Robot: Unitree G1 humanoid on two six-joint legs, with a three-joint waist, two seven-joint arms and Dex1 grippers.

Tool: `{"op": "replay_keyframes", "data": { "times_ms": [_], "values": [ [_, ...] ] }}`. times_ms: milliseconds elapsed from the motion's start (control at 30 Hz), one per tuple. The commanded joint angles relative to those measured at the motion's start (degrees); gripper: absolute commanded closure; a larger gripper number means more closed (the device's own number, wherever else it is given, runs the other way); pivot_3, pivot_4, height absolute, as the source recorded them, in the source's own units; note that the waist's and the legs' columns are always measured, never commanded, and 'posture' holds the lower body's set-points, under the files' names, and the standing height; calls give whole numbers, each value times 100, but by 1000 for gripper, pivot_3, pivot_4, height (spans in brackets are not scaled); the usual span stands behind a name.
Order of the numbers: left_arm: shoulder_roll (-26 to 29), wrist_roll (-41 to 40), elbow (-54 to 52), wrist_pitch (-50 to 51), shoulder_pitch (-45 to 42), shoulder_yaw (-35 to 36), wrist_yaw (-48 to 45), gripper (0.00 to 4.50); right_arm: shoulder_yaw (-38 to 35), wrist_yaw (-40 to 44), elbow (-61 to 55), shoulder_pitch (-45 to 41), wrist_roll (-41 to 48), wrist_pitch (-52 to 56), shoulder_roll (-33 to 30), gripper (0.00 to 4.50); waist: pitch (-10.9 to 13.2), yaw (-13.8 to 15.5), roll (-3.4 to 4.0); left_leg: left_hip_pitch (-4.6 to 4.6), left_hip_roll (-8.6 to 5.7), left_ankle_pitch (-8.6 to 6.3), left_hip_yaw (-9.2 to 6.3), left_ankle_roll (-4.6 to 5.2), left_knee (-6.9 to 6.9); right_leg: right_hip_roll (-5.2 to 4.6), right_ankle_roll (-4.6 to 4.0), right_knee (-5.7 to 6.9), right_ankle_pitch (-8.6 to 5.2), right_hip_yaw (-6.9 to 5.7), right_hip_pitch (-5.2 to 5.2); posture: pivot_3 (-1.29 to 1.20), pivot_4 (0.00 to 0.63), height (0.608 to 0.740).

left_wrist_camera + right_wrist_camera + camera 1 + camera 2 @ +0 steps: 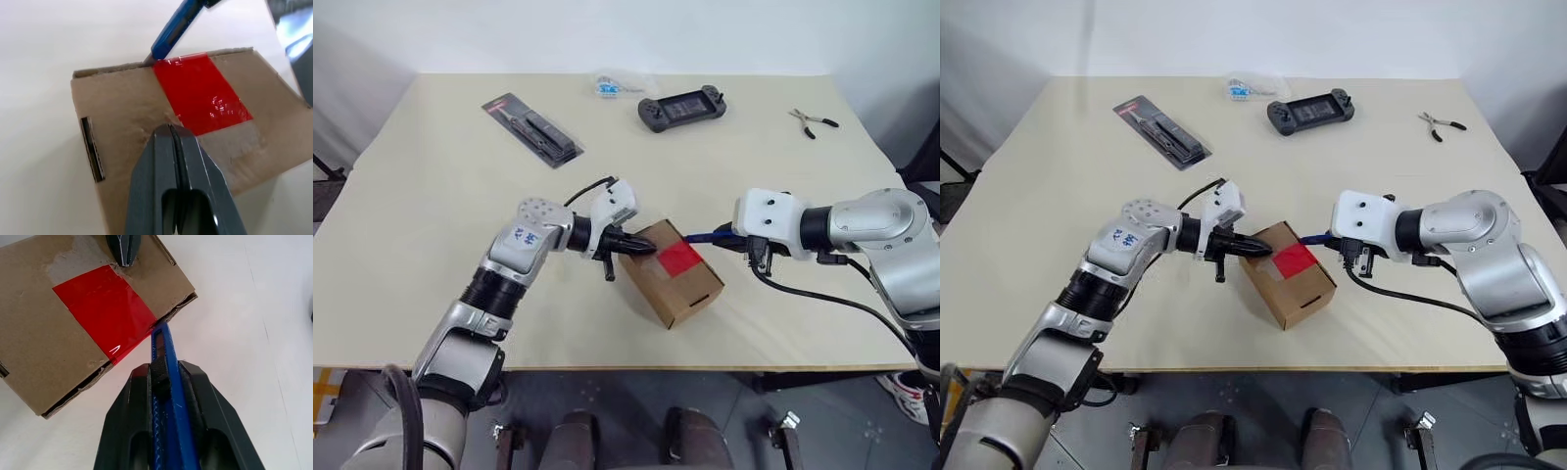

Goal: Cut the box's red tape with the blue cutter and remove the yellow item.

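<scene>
The brown box point(677, 289) sits near the table's front edge, tilted, with the red tape point(680, 258) across its top seam. My left gripper point(644, 248) is shut with nothing held; its tips point(169, 129) press on the box top at one end of the tape. From the other side, my right gripper point(164, 369) is shut on the blue cutter point(165, 382). The cutter's tip meets the far end of the tape at the box's edge point(152, 58). The flaps are closed and the yellow item is hidden.
A black tool in red-edged packaging point(532, 128) lies at the back left. A black handheld controller point(681, 108) and a small clear packet point(610, 86) lie at the back middle, with pliers point(813, 120) at the back right. The cream table point(431, 245) spreads wide around the box.
</scene>
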Motion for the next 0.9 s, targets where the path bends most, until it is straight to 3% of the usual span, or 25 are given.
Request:
{"op": "replay_keyframes", "data": {
  "times_ms": [33,467,667,900],
  "values": [
    [223,819,481,92,63,-781,-197,4474,0,35,-155,-54,33,107,-15,4061,-1,-1,0,1,0,0,2,1,0,0,0,0,0,1,0,0,150,740],
    [-151,1585,1352,157,-458,-1106,144,4474,225,69,-724,-79,43,870,-80,4061,-80,2,-29,15,0,1,7,7,2,0,-3,0,1,12,10,0,150,740],
    [-290,1705,1537,223,-512,-1061,265,4474,276,122,-1104,75,52,1334,-354,4061,-103,8,-26,85,2,-10,6,27,-2,0,-7,-50,3,13,88,0,150,740],
    [-308,1711,1413,409,-434,-1041,305,4474,-119,296,-1432,414,290,1485,-899,4061,-117,14,-16,94,2,-14,7,28,-3,-1,-7,-55,4,15,98,0,150,740]
  ]
}}
